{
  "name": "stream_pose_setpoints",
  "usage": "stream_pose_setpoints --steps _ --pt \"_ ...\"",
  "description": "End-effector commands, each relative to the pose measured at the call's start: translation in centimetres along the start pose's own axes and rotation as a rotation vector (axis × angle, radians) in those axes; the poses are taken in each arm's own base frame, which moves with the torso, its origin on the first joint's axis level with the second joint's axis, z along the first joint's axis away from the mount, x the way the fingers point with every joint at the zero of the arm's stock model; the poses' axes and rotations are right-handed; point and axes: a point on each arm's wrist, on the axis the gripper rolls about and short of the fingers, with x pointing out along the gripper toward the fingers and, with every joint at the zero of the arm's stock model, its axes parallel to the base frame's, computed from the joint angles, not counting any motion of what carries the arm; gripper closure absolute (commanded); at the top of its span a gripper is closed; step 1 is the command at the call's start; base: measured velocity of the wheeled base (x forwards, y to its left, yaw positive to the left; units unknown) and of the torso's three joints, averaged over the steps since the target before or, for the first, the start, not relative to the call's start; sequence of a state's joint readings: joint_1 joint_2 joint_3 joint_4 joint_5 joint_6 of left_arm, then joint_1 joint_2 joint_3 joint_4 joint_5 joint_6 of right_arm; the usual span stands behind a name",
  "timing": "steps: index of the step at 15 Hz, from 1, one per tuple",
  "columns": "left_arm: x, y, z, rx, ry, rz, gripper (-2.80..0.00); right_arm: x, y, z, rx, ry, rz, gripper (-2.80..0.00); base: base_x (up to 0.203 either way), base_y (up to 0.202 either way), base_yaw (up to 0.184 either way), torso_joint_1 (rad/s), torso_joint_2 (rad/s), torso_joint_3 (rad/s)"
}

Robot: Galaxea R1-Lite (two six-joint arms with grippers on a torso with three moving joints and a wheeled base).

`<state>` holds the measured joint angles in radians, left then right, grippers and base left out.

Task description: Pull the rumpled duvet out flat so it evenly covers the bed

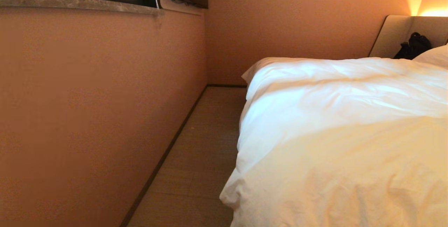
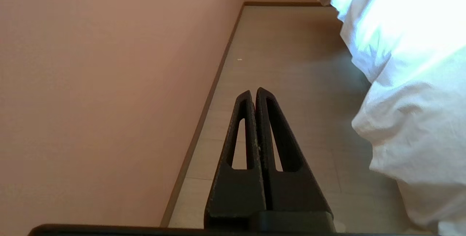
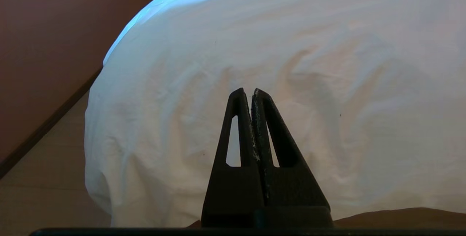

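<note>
The duvet [image 1: 343, 129] is seen draped over the bed's corner; both the left gripper [image 2: 253, 91] and the right gripper [image 3: 247, 91] are clenched, empty.

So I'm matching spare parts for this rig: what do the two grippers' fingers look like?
Both match. The left gripper and right gripper each have two matte black fingers, tapering to narrow tips, with a long slot cut through each finger. The right gripper's inner finger edges show pale scuffs; the left gripper's look nearly clean. No cables or printed markings show.
</note>
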<state>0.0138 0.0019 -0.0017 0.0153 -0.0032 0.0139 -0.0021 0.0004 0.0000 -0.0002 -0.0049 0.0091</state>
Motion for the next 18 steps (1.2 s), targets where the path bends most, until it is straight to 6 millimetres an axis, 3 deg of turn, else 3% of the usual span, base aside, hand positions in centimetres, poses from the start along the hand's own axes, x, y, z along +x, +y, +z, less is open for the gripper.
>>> stream_pose_setpoints --steps 1,11,18 --pt "0.00 0.00 -0.01 0.000 0.000 0.000 0.00 0.00 0.00 0.00 0.000 0.000 0.000 0.00 0.000 0.000 0.000 0.000 0.00 0.000" --pt "0.00 0.00 -0.01 -0.017 0.000 0.000 0.00 0.00 0.00 0.00 0.001 0.000 0.000 0.00 0.000 0.000 0.000 0.000 0.00 0.000" --pt "0.00 0.00 -0.01 -0.017 0.000 0.000 0.00 0.00 0.00 0.00 0.000 0.000 0.000 0.00 -0.188 0.000 0.001 0.005 0.00 0.004"
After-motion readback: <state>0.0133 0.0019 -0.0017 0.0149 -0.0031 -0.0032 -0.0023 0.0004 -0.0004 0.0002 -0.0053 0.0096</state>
